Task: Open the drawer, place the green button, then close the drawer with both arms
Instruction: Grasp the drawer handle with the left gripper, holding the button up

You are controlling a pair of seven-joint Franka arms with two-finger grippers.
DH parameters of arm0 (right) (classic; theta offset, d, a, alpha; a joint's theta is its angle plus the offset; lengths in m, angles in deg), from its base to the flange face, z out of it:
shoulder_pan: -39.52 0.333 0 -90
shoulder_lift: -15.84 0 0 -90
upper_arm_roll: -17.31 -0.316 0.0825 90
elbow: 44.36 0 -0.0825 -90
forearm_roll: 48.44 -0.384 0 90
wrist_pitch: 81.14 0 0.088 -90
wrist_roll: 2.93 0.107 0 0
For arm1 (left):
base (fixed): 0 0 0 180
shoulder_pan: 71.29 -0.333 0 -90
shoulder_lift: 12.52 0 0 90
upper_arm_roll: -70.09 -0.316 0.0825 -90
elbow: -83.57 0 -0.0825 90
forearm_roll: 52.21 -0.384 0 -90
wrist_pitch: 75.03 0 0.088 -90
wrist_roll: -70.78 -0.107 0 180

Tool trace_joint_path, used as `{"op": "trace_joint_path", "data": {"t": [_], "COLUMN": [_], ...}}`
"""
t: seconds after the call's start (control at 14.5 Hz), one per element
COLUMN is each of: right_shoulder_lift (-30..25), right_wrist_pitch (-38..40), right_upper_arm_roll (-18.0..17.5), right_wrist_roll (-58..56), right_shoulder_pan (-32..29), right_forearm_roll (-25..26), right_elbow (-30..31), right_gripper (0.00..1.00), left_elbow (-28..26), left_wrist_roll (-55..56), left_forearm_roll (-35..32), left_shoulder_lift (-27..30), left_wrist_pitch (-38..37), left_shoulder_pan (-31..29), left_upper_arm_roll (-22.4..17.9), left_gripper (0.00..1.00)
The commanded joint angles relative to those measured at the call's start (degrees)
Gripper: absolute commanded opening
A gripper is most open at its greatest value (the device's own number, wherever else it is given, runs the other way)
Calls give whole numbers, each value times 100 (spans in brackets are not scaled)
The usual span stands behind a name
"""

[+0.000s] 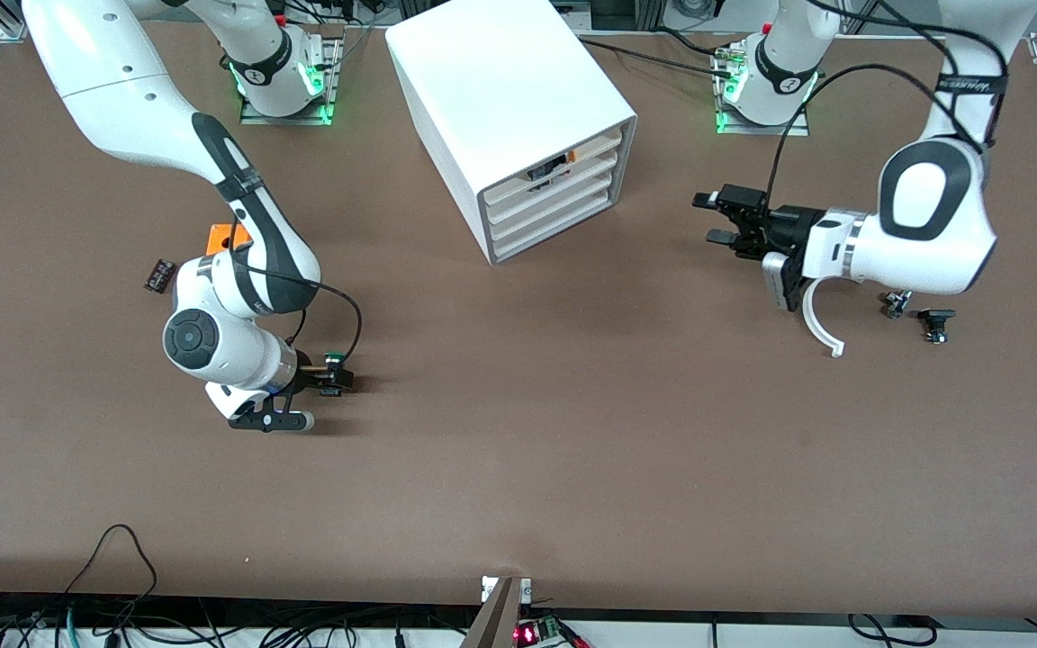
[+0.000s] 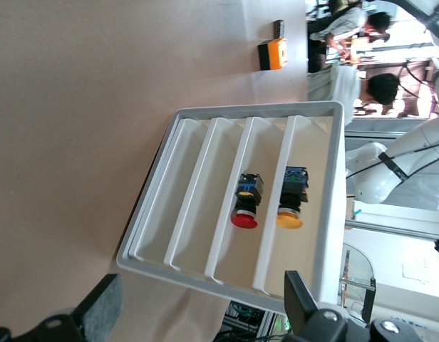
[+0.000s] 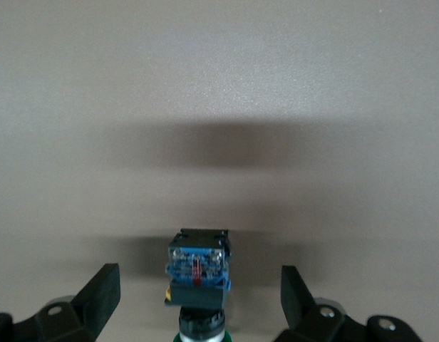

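An orange box and a small black part lie on the brown surface toward the right arm's end. 2 small dark parts, perhaps button pieces, lie toward the left arm's end.

The button's green cap is cut off at the right wrist view's edge; the orange box sits half hidden under the right arm.
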Motion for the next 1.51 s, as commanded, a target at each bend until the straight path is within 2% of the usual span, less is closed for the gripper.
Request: {"op": "trace_joint_path", "data": {"t": [0.0,0.07,0.28,0.34,0.48,0.69,0.83,0.96,1.1,1.24,1.44], "right_shoulder_lift": [17,25,78,78,104,105,105,96,35,25,34], "right_wrist_pitch": [-132,-141,-141,-123,-123,-123,-114,-97,60,664,1536], "right_upper_arm_roll": [4,4,4,4,4,4,4,4,4,4,-4], "right_wrist_roll": [111,111,102,102,111,111,111,59,49,49,58], "right_shoulder_pan": [41,50,50,50,94,103,103,103,111,112,112], "right_forearm_roll": [11,29,73,73,73,73,73,73,73,55,46], "right_elbow": [33,33,33,33,33,33,33,-28,-98,-527,-1073], "right_gripper": [99,96,82,75,58,33,16,3,0,0,0], "left_elbow": [35,26,-210,-272,-273,-281,-360,-553,-676,-747,-852], "left_wrist_roll": [-997,-1287,-1571,-1615,-1659,-2220,-2563,-3081,-3232,-3233,-3250], "left_forearm_roll": [457,615,870,889,959,1012,1291,1809,2048,2110,2329], "left_shoulder_lift": [-581,-740,-987,-1057,-1189,-1514,-1725,-1909,-2059,-2112,-2209], "left_wrist_pitch": [208,331,508,508,517,674,684,693,693,710,728], "left_shoulder_pan": [28,19,28,28,19,28,28,45,185,195,335], "left_upper_arm_roll": [97,211,527,581,791,818,897,941,950,959,977], "left_gripper": [99,97,83,73,70,70,69,58,47,41,40]}}
